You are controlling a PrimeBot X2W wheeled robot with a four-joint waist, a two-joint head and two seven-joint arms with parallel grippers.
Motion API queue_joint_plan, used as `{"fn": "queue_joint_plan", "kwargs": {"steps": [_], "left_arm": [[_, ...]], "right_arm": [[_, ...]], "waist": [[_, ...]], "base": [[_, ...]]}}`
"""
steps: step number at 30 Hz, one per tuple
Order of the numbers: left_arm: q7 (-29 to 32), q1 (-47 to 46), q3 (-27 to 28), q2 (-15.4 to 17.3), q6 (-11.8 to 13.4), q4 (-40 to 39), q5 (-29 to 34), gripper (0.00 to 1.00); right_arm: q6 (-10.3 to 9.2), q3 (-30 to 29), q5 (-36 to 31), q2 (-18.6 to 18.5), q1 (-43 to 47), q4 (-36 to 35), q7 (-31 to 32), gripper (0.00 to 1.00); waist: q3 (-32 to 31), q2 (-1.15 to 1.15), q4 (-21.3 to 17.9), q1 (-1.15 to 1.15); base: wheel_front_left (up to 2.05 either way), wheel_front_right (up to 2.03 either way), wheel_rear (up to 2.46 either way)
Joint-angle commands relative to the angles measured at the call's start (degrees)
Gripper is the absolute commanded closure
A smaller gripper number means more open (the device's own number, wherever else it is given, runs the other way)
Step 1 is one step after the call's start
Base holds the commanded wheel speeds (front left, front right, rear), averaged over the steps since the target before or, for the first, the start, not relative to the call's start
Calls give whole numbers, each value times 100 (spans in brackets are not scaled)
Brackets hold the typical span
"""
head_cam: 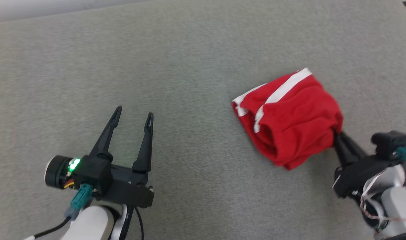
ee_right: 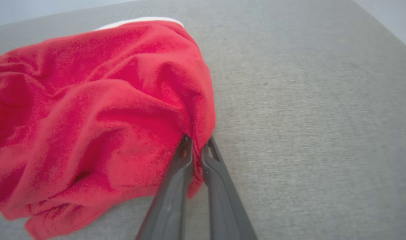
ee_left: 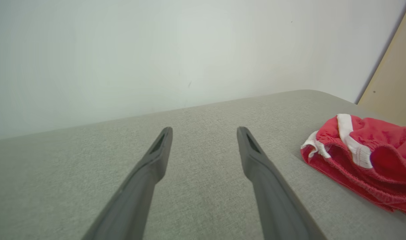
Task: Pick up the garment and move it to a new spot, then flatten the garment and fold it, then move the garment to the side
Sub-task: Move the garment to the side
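1. Garment: red cloth with white stripes, probably a pair of shorts, though it is too bunched to be sure. It lies in a loose heap on the right part of the grey fabric-covered table.
2. Right gripper: narrow, its fingers pinched on a fold at the garment's near right edge. In the right wrist view the gripper has red cloth caught between its tips, and the pinched corner hangs a little clear of the table.
3. Left gripper: spread wide, holding nothing, over bare table well to the left of the garment.
4. Left wrist view: the gripper points across the table toward a pale wall; the garment sits off to its right.
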Motion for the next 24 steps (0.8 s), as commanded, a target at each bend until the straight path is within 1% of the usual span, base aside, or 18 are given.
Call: {"fn": "queue_joint_plan", "kwargs": {"steps": [1, 6, 12, 13, 14, 18, 20, 24], "left_arm": [[30, -124, -21, 32, -8, -50, 57, 0], [144, -395, -141, -13, -53, -135, 144, 0], [247, -633, -280, -28, -135, -182, 250, 0], [253, -664, -298, -30, -141, -185, 254, 0], [274, -702, -340, -46, -130, -211, 263, 0], [290, -774, -376, -39, -140, -236, 284, 0], [288, -777, -395, -34, -139, -238, 290, 0], [260, -812, -421, -50, -144, -214, 278, 0]], "right_arm": [[-7, -57, 104, -66, -207, 148, -149, 100], [-7, -61, 311, -367, -901, 974, -604, 100], [-8, 80, 526, -994, -1626, 2039, -1051, 100], [-7, 124, 527, -1112, -1735, 2199, -1106, 100], [-7, 224, 597, -1299, -1883, 2516, -1130, 100], [-8, 549, 543, -1656, -2181, 2928, -1151, 100], [-8, 728, 498, -1770, -2334, 3077, -1159, 100], [-8, 1042, 478, -1861, -2588, 3380, -1070, 100]], "waist": [[334, 0, -473, 0], [526, 0, -594, 0], [742, 0, -577, 0], [769, 0, -568, 0], [816, 0, -544, 0], [890, 0, -517, 0], [905, 0, -506, 0], [909, 0, -472, 0]], "base": [[0, 0, 0], [0, 0, 0], [0, 0, 0], [0, 0, 0], [0, 0, 0], [0, 0, 0], [0, 0, 0], [0, 0, 0]]}}
